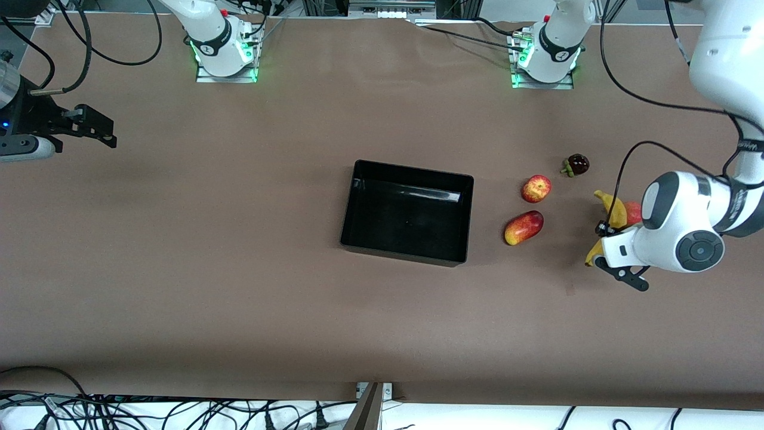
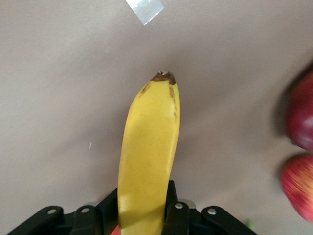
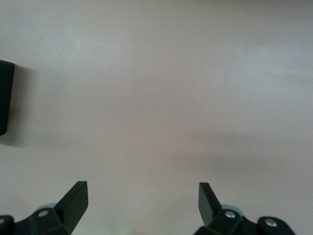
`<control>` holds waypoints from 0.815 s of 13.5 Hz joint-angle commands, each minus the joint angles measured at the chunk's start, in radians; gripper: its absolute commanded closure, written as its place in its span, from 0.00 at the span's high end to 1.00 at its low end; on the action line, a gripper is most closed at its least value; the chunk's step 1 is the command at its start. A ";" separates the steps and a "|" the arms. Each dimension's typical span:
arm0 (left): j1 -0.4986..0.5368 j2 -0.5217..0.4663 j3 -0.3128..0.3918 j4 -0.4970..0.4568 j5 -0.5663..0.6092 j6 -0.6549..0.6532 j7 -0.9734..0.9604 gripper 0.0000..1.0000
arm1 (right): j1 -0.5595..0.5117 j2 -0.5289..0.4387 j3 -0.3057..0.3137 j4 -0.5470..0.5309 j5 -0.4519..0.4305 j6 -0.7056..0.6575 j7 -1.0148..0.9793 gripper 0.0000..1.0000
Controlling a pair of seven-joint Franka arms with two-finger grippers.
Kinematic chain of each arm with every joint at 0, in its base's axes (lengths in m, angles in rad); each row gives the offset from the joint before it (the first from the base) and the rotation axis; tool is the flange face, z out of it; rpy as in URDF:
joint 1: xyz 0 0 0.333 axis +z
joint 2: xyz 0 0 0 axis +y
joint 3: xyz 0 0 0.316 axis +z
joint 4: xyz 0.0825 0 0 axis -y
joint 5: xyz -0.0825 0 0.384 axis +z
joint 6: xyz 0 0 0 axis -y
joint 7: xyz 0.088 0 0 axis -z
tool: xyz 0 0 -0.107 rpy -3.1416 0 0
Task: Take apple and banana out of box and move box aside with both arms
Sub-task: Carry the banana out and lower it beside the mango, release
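We see the left gripper (image 2: 144,215) squeezing the yellow banana (image 2: 148,156), toward the left arm's end of the table from the black box (image 1: 408,212). The apple (image 1: 536,189) lies between them. The right gripper (image 3: 142,203) waits with its fingers wide apart, holding nothing, toward the right arm's end from the box.
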 commanded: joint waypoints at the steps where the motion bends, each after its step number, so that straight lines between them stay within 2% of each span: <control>1: 0.002 -0.007 -0.013 -0.092 0.027 0.113 0.015 0.06 | -0.009 0.006 0.014 0.017 -0.012 -0.004 0.006 1.00; 2: 0.013 -0.007 -0.014 -0.109 0.018 0.136 0.012 0.47 | -0.009 0.007 0.014 0.017 -0.012 -0.004 0.006 1.00; 3: 0.043 -0.010 -0.022 -0.121 0.014 0.142 0.015 0.99 | -0.009 0.006 0.014 0.017 -0.012 -0.004 0.006 1.00; 5: 0.057 -0.046 -0.068 -0.121 0.014 0.118 0.015 1.00 | -0.009 0.006 0.014 0.017 -0.013 -0.004 0.006 1.00; 7: 0.056 -0.107 -0.110 -0.089 0.009 0.034 0.000 1.00 | -0.009 0.006 0.014 0.017 -0.012 -0.003 0.006 1.00; 9: 0.047 -0.170 -0.160 0.007 -0.038 -0.124 -0.009 1.00 | -0.009 0.007 0.014 0.017 -0.012 -0.003 0.006 1.00; 11: 0.045 -0.187 -0.213 0.170 -0.095 -0.318 -0.015 1.00 | -0.009 0.006 0.014 0.018 -0.012 0.002 0.006 1.00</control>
